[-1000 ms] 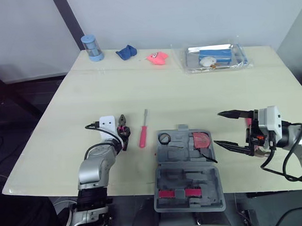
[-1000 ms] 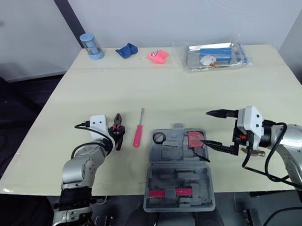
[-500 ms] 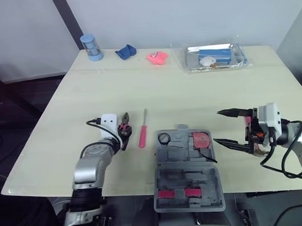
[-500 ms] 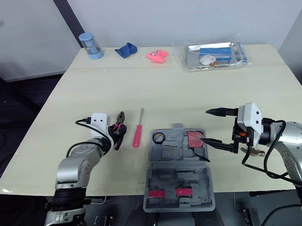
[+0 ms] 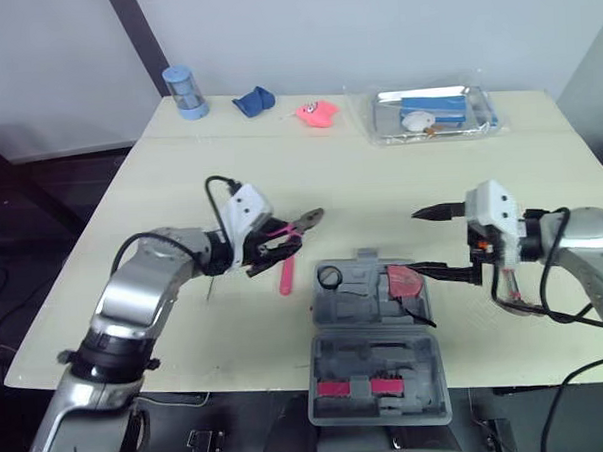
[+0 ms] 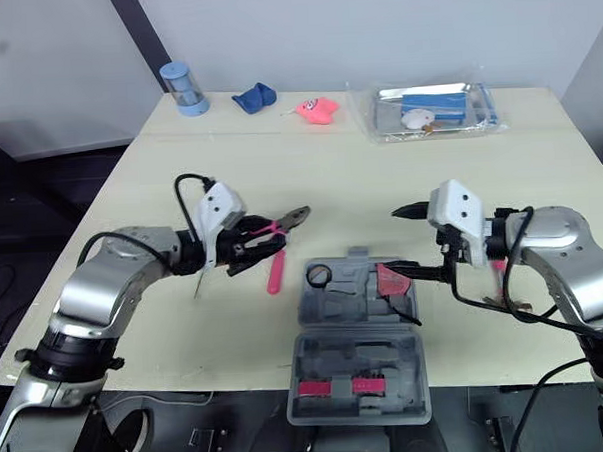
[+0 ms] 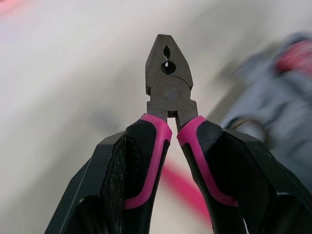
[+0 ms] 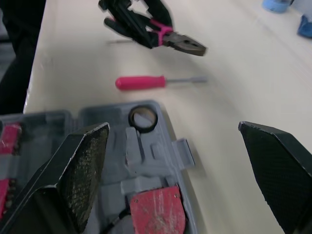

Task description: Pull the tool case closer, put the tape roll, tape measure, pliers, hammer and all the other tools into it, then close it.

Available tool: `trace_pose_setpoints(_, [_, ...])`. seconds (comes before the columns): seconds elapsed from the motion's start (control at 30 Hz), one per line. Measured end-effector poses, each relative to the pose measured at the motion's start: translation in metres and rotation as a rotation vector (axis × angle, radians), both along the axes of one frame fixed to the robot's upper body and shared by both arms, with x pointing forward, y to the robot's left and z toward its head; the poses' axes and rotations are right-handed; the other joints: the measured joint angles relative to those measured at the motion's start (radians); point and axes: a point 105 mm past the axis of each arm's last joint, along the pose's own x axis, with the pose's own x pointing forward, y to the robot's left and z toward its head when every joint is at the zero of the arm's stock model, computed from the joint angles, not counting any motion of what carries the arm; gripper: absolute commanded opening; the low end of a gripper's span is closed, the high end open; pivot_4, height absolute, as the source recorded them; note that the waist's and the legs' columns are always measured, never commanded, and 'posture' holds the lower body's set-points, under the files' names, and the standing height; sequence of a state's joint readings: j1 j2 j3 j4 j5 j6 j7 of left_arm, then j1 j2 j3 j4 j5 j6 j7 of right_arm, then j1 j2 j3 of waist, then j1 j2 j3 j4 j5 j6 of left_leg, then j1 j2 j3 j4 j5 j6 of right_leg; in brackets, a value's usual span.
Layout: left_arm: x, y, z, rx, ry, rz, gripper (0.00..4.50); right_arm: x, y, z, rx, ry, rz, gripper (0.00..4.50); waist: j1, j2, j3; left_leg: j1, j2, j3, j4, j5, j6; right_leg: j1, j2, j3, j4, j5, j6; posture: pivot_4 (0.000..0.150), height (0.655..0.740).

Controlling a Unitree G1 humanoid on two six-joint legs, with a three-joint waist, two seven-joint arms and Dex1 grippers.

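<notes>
We see the tool case (image 5: 373, 363) open near us with tape roll (image 5: 329, 277) and tape measure (image 5: 402, 279) inside, our left gripper (image 5: 279, 249) clamping the pliers (image 5: 301, 224) aloft left of it, right gripper (image 5: 420, 243) gaping empty, so pliers, screwdriver (image 5: 285, 278) and closing remain.

arms (image 5: 134, 293) silver-grey | wrist boxes (image 5: 489, 206) white | cables (image 5: 212, 186) black | left end effector (image 5: 282, 249), right end effector (image 5: 422, 243): 2 black fingers

Dull dark metal pliers (image 7: 168, 90) with rubbery pink-black handles; matt grey plastic tool case (image 5: 372, 355).
</notes>
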State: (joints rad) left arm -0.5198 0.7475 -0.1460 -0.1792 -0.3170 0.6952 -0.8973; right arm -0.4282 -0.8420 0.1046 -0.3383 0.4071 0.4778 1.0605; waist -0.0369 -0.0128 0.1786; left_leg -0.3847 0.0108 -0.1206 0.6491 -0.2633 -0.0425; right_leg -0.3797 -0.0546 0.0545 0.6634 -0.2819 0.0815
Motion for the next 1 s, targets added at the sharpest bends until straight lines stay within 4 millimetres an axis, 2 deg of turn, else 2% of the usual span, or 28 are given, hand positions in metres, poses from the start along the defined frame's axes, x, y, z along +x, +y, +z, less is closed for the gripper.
trace_pose_setpoints(0.2, [-0.006, -0.047, -0.008, 0.001, 0.068, -0.26, 2.43, 0.016, 0.025, 0.002, -0.165, -0.083, 0.016, 4.5, -0.006, 0.0, 0.0, -0.002, 0.0, 0.0, 0.0, 0.0, -0.001, -0.002, 0.0, 0.0, 0.0, 0.0, 0.0, 0.15, 0.74])
trace_pose_setpoints(0.3, [-0.007, -0.064, -0.011, 0.008, 0.075, -0.342, 2.43, 0.021, 0.029, 0.0, -0.217, -0.093, 0.014, 4.5, -0.004, 0.0, 0.0, -0.007, 0.0, -0.002, 0.002, 0.002, -0.003, -0.006, 0.0, -0.001, 0.0, 0.0, 0.0, 0.15, 0.74])
trace_pose_setpoints(0.43, [-0.002, -0.075, -0.008, 0.007, 0.073, -0.395, 2.43, 0.023, 0.027, -0.015, -0.296, -0.047, 0.003, 4.5, -0.005, 0.0, 0.0, -0.016, -0.001, -0.002, 0.004, 0.003, -0.004, -0.015, 0.0, -0.002, 0.003, 0.0, 0.0, 0.15, 0.74])
trace_pose_setpoints(0.57, [-0.001, -0.092, -0.008, 0.02, 0.056, -0.459, 2.43, 0.024, 0.028, -0.022, -0.344, -0.017, 0.001, 4.5, -0.007, 0.0, 0.0, -0.016, -0.001, -0.002, 0.004, 0.003, -0.004, -0.016, 0.0, -0.002, 0.004, 0.0, 0.0, 0.15, 0.74])
trace_pose_setpoints(0.7, [-0.002, -0.098, -0.014, 0.031, 0.061, -0.499, 2.43, 0.021, 0.036, -0.027, -0.361, -0.011, 0.031, 4.5, -0.01, 0.0, 0.0, -0.016, -0.001, -0.002, 0.004, 0.003, -0.004, -0.017, 0.0, -0.001, 0.006, 0.0, 0.0, 0.15, 0.74])
trace_pose_setpoints(0.8, [-0.002, -0.098, -0.017, 0.043, 0.063, -0.505, 2.43, 0.021, 0.039, -0.029, -0.364, -0.006, 0.042, 3.69, -0.007, 0.0, 0.0, -0.016, -0.001, -0.002, 0.004, 0.003, -0.004, -0.017, 0.0, -0.001, 0.006, 0.0, 0.0, 0.15, 0.74])
trace_pose_setpoints(0.87, [-0.001, -0.099, -0.017, 0.05, 0.058, -0.509, 2.43, 0.022, 0.041, -0.027, -0.363, -0.014, 0.041, 2.46, -0.007, 0.0, 0.0, -0.016, -0.002, -0.002, 0.004, 0.003, -0.004, -0.017, 0.0, -0.001, 0.007, 0.0, 0.0, 0.15, 0.74])
trace_pose_setpoints(0.97, [-0.001, -0.101, -0.017, 0.054, 0.05, -0.518, 2.43, 0.025, 0.041, -0.025, -0.369, -0.026, 0.037, 1.34, -0.007, 0.0, 0.0, -0.016, -0.002, -0.003, 0.005, 0.003, -0.004, -0.017, 0.0, -0.001, 0.007, 0.0, 0.0, 0.15, 0.74])
trace_pose_setpoints(1.0, [-0.003, -0.101, -0.017, 0.072, 0.049, -0.538, 2.43, 0.023, 0.04, -0.026, -0.382, -0.017, 0.051, 1.12, -0.007, 0.0, 0.0, -0.016, -0.002, -0.003, 0.004, 0.003, -0.004, -0.017, 0.0, -0.001, 0.007, 0.0, 0.0, 0.15, 0.74])
